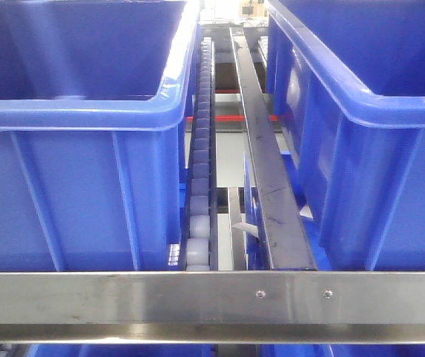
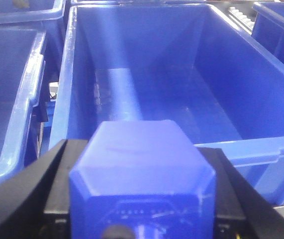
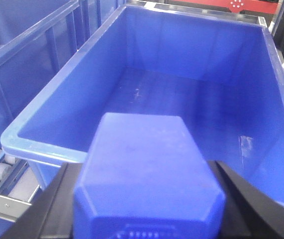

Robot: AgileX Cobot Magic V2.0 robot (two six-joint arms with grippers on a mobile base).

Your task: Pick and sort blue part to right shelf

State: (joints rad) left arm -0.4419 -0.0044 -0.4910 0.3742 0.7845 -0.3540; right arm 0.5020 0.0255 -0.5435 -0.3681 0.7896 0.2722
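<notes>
Glossy blue plastic block (image 2: 142,164), corners chamfered, fills the left wrist view. The black jaws of the left gripper (image 2: 142,204) are closed on its sides, above a deep smooth-walled blue plastic tub (image 2: 146,89). Same for the right gripper (image 3: 146,209): jaws clamp a second blue block (image 3: 146,169) over another tub (image 3: 191,74). Front view shows the right shelf (image 1: 272,193) in brushed stainless steel, with a flat front bar (image 1: 123,297), two screws (image 1: 260,294) and a pale roller-wheel rail (image 1: 199,186).

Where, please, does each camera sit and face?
Front view: low at the steel front bar, facing along the roller rail between two blue tubs; no robot shows.
Left wrist: above the left claw, looking into a tub; claw clamps a blue part.
Right wrist: above the right claw, clamping a second blue part over another tub.
Both wrist views share: clamped part, open tub.
</notes>
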